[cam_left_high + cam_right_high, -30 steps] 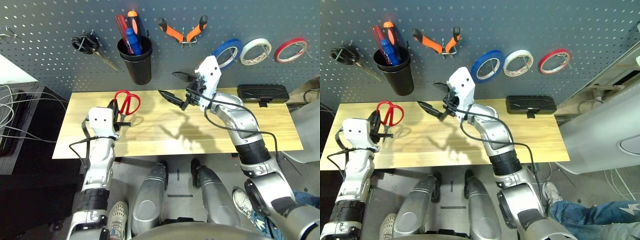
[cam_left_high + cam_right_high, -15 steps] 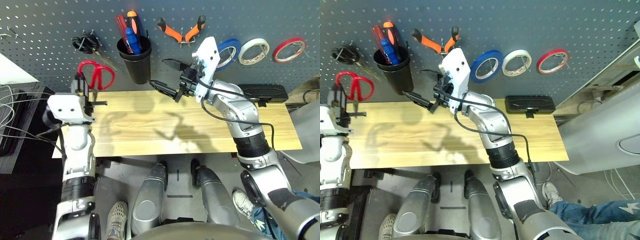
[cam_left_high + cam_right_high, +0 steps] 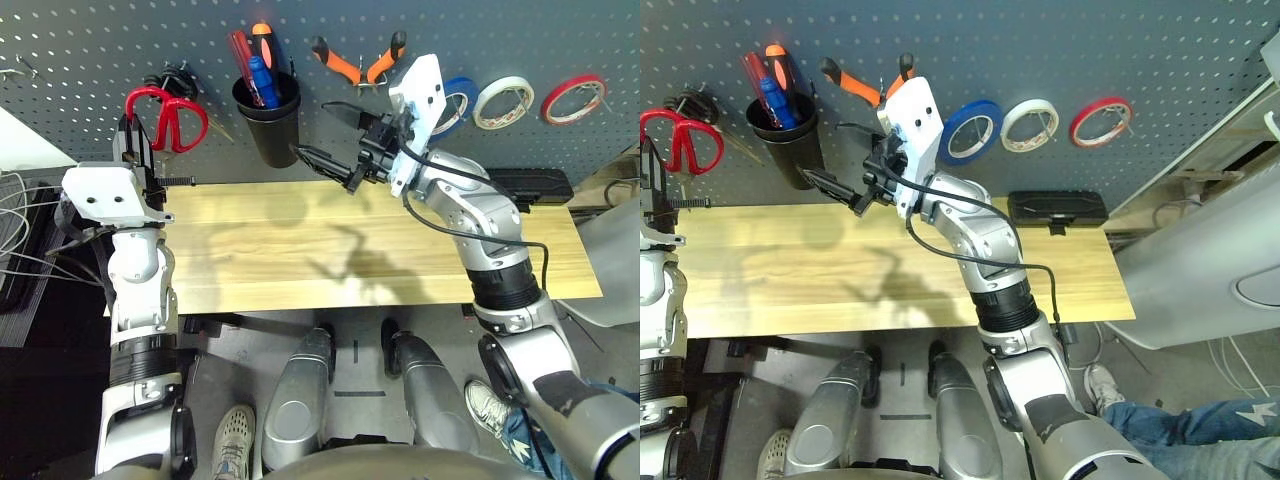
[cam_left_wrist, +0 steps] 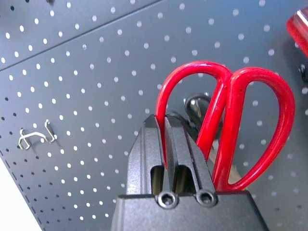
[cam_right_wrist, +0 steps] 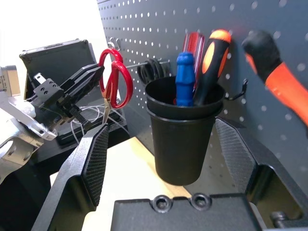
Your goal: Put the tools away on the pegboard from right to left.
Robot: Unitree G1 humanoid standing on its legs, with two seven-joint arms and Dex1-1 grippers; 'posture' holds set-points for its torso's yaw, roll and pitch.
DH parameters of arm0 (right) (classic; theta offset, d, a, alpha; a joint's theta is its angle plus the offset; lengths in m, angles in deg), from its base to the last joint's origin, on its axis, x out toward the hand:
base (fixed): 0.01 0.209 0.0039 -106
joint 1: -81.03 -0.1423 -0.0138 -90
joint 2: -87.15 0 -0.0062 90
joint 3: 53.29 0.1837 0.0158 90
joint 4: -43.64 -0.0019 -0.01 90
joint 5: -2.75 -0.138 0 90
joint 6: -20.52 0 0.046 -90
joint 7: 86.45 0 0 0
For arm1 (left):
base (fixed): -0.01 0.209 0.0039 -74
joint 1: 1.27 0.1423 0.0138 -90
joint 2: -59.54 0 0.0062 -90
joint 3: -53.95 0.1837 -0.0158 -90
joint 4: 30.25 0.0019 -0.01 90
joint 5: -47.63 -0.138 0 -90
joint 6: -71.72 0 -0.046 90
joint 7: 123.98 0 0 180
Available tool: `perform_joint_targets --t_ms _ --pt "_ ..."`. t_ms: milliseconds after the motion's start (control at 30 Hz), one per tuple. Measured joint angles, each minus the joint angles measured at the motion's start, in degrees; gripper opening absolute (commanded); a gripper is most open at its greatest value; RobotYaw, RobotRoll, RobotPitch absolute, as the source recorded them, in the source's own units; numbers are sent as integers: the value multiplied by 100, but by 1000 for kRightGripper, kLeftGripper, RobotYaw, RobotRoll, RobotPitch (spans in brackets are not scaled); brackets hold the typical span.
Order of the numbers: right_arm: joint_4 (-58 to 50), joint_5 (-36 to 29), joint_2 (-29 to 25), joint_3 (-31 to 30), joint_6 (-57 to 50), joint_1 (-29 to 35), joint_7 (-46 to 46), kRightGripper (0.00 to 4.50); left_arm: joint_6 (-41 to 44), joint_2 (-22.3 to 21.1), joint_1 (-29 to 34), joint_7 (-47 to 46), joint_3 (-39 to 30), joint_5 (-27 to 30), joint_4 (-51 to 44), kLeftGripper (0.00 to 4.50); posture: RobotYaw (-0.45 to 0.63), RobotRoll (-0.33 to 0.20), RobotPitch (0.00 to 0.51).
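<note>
My left gripper (image 3: 133, 135) is shut on one loop of the red-handled scissors (image 3: 168, 116), held up against the pegboard (image 3: 90, 40) just in front of the black-handled scissors (image 3: 178, 74). In the left wrist view the fingers (image 4: 155, 132) pinch the red scissors (image 4: 257, 96) by the loop. My right gripper (image 3: 326, 136) stands open and empty beside the black cup (image 3: 268, 128), which holds the blue-handled screwdriver (image 3: 261, 78). The pliers (image 3: 358, 58) hang on a hook. The blue tape ring (image 3: 458, 98) hangs partly behind my right wrist.
White tape (image 3: 503, 100) and red tape (image 3: 573, 98) hang at the right of the board. An empty double hook (image 4: 34, 137) sits at the board's far left. A black case (image 3: 535, 185) lies at the wooden table's (image 3: 300, 260) back right.
My left arm has lifted the red scissors off the table, up and left to the pegboard by the black-handled scissors. My right gripper has drifted up and left toward the cup.
</note>
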Motion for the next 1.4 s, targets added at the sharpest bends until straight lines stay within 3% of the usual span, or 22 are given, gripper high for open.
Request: perform_joint_targets --t_ms 500,533,700,933,1167,1400 --pt "17 6 43 20 -50 -14 -237 4500 860 -111 -436 203 3 295 657 21 137 0 262" --pt "24 12 43 28 -49 -14 -271 4500 862 -132 -461 232 12 296 724 633 137 0 262" --pt "264 144 60 91 124 14 -597 4500 706 -213 -408 453 197 184 1108 2186 136 0 270" --pt "916 216 124 336 392 598 -1010 4500 -236 -237 -78 874 771 -167 1174 4468 139 0 276" --pt "1708 530 35 444 562 1188 -1363 4500 -383 -57 217 1092 1274 -385 1242 4468 129 0 276" --pt "2660 822 -193 945 826 1302 -2212 4500 197 179 295 1293 1484 -370 1931 4468 114 0 276"
